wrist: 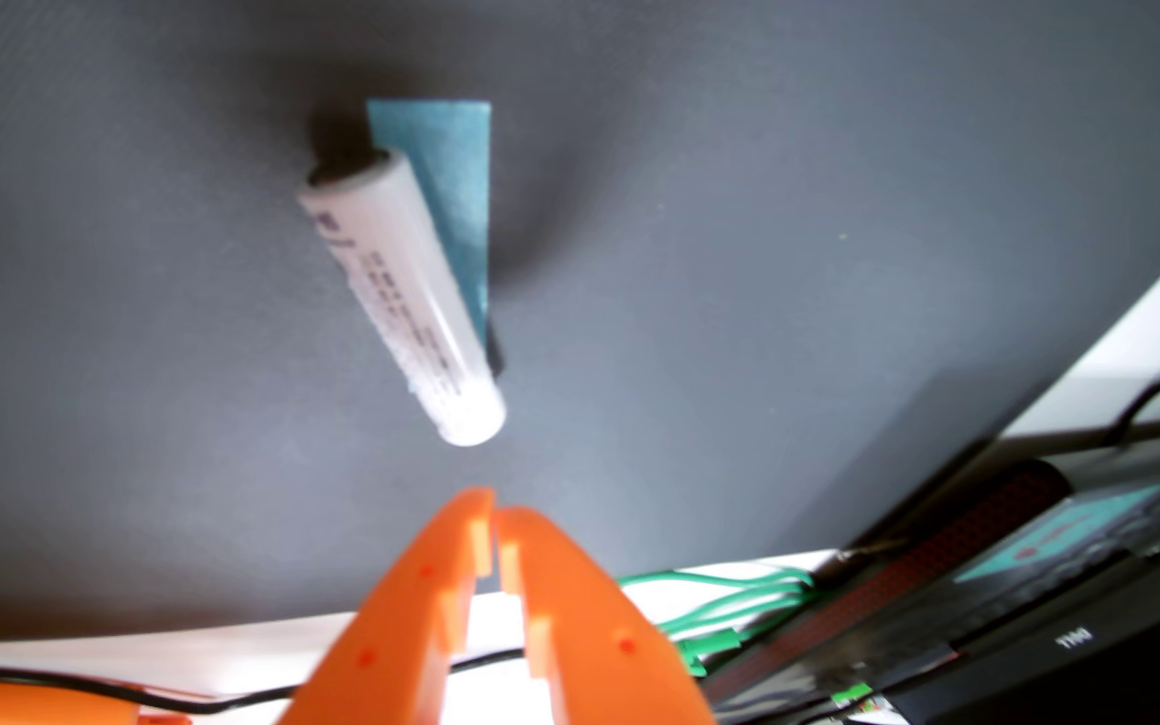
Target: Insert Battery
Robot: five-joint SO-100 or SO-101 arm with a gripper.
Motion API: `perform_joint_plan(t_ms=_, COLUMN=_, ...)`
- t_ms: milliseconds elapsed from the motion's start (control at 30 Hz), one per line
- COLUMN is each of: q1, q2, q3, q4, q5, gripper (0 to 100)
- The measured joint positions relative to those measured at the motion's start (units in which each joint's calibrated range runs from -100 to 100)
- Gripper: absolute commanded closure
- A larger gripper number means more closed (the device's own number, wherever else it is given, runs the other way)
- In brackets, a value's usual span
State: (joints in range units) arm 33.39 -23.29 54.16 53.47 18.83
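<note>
Nearest, at the bottom of the wrist view: orange gripper (495, 516), smooth moulded plastic, two tapering fingers (424, 599) pressed together at the tips, nothing between them, hanging over the near edge of the mat (807, 209). Behind the fingers, along the pale tabletop (270, 648) strip beside that edge: a thin black cable (110, 690) and a bundle of green wires (724, 592) with small green plugs. At the right, off the mat's corner: dark flat gear (1051, 592), glossy, with a teal label and a strip of red dots; blurred, kind not clear.

Just past the fingertips, apart from them: white battery (399, 296), a smooth cylinder with grey print down its side, round end toward the gripper, lying at a slant across a flat teal strip. Strip: teal, matte, narrow, thin and flat, lying near the middle of the mat, a dark part showing at its near end. Battery lying over part of the strip, not seated inside anything visible. Mat: dark grey, matte, finely textured, filling the far field
</note>
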Motion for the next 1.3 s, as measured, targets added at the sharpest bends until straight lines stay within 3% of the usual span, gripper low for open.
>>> perform_joint_plan(t_ms=233, q1=-1.23, q2=1.75, q3=-4.52, q4=6.36, q5=-0.05, gripper=91)
perform_joint_plan(t_ms=533, q1=-0.98, q2=1.75, q3=-4.79, q4=7.20, q5=0.00, gripper=86)
perform_joint_plan(t_ms=1300, q1=-0.16, q2=2.66, q3=-4.07, q4=7.20, q5=4.39, gripper=85)
